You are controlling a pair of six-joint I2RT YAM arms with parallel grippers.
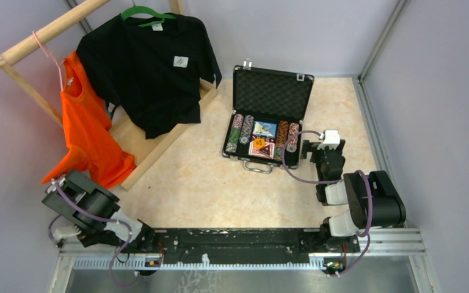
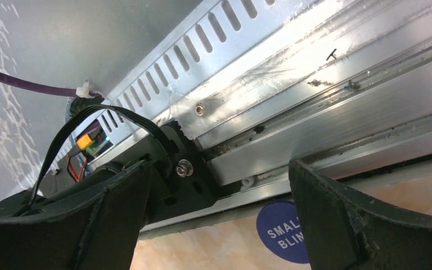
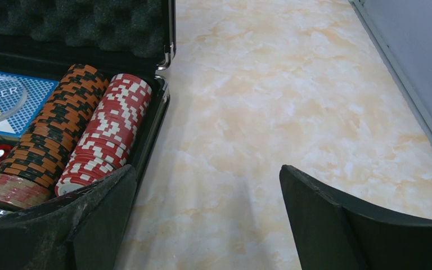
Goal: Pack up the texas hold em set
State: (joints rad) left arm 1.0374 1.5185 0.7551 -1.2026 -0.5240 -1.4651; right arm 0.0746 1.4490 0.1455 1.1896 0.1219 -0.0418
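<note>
A black T-shirt (image 1: 152, 67) on a green hanger (image 1: 135, 9) and an orange top (image 1: 88, 128) on a pink hanger (image 1: 47, 54) hang from a wooden rack (image 1: 49, 30) standing at the far left of the beige marbled worktop (image 1: 220, 189).

**Case open, right arm parked beside it**

Black briefcase-like case (image 1: 245, 159) lies open on the beige marble-pattern counter (image 1: 207, 183). Its foam-lined lid (image 1: 273, 93) stands upright and the silver handle (image 1: 258, 166) faces the arms. Rows of striped poker chips (image 1: 237, 131) flank the cards (image 1: 264, 139). Right end effector (image 1: 307, 151) sits just beside the case's right edge. Left arm (image 1: 82, 207) is folded near its base. Black T-shirt (image 1: 149, 73) and orange top (image 1: 88, 134) hang on the wooden rack (image 1: 49, 30).
</note>
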